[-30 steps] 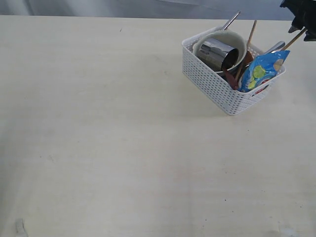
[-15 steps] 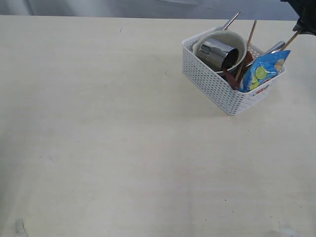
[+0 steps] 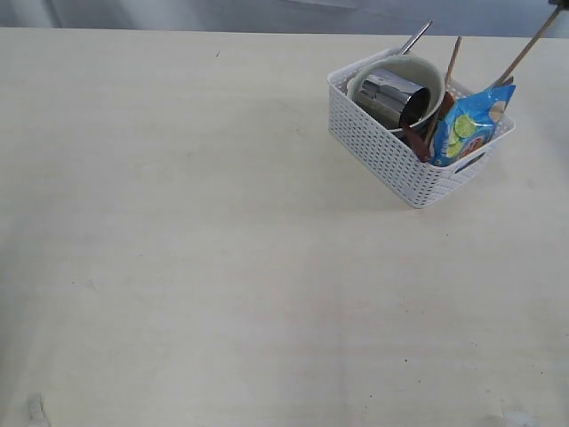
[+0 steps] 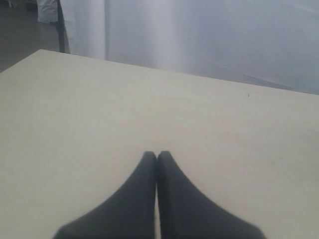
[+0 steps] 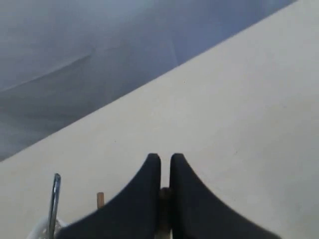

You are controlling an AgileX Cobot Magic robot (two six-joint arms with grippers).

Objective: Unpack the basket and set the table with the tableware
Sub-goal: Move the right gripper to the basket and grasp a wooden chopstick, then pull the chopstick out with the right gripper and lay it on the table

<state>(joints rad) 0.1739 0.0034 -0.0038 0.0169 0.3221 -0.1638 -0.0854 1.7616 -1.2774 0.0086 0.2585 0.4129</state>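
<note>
Lifted higher than before, the chopstick (image 3: 526, 50) is pinched in the nearly closed right claw (image 5: 165, 158), its tip below in the basket (image 3: 382, 151), where it could snag the snack packet (image 3: 462, 133) or slip the thin grip.

Blue snack packet (image 3: 468, 129), yellow-green round print, stands upright inside basket (image 3: 373, 147), against wall at basket's right-hand corner in exterior view, top poking above rim. Pale grey curtain (image 3: 267, 12) hangs in folds beyond tabletop (image 3: 178, 267) far edge. Dark floor (image 4: 20, 30) shows past one tabletop corner in left wrist view.
</note>
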